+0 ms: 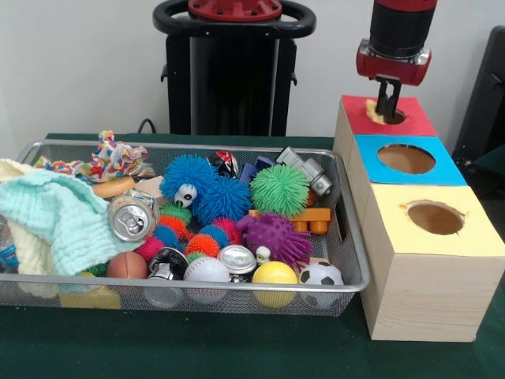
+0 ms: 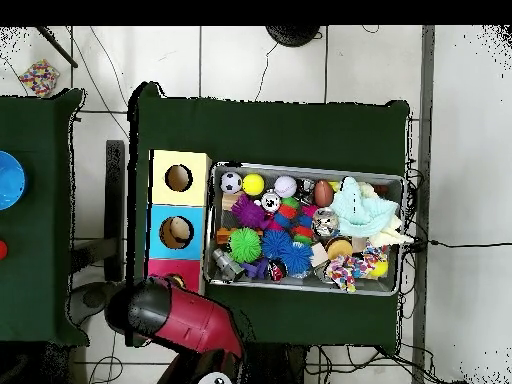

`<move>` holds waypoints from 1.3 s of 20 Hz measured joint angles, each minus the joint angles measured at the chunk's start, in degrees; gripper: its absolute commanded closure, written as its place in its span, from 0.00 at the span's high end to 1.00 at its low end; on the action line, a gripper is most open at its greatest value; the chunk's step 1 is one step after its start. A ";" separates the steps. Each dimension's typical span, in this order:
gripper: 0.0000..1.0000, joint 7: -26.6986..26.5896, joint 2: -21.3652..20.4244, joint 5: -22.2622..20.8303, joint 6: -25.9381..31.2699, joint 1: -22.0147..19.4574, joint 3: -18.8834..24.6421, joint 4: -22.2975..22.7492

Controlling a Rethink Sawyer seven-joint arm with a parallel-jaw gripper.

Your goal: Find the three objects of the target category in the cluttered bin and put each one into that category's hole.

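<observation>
Front view shows the gripper (image 1: 387, 109) lowered straight over the hole (image 1: 384, 114) in the red-topped box (image 1: 410, 120), the farthest of three boxes lined up to the right of the bin (image 1: 353, 251). Its dark fingers hang close together with their tips at or just inside the rim. A pale tan scrap shows at the left edge of that hole, beside the tips; it may be one of the plush toys going in, but whether the fingers grip it or have let go I cannot tell. From overhead the arm (image 2: 175, 318) covers most of the red top, so that view settles nothing.

My reading is that the drop step is in hand: a toy is being delivered to its hole rather than searched for.

In the bin itself no orange or tan plush toy shows plainly. The left part lies under a mint green cloth (image 1: 59, 215) with a patterned rag (image 1: 106, 162) behind it, and the rest holds spiky balls, among them a blue one (image 1: 189, 175) and a green one (image 1: 279, 189), crushed cans and small sports balls such as the soccer ball (image 1: 321, 275) at the near right corner.

Next, I judge, the arm must go lower to push the toy down into the hole, then rise clear of the box, swing left over the bin and hunt again. Any remaining toy is probably buried, most likely under the cloth, so something will need shifting first.
</observation>
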 measured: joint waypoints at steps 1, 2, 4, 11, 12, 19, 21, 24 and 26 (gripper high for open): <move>0.00 0.00 -0.01 0.00 -0.46 -0.29 0.41 0.19; 0.00 0.00 -0.01 0.00 -0.71 -0.47 0.64 0.30; 0.00 0.00 0.07 0.01 -2.47 -1.80 2.10 1.08; 0.00 0.00 2.28 0.05 -9.71 -6.72 6.71 4.10; 0.00 0.00 2.42 0.05 -9.89 -6.81 6.86 4.14; 0.00 0.00 3.39 -0.79 -10.31 -6.34 7.46 4.22; 0.00 0.00 3.27 -1.00 -10.31 -6.19 7.46 4.25; 0.00 0.00 2.88 -1.29 -10.31 -6.04 7.43 4.44; 0.00 0.00 2.44 -1.37 -10.25 -5.95 7.42 4.64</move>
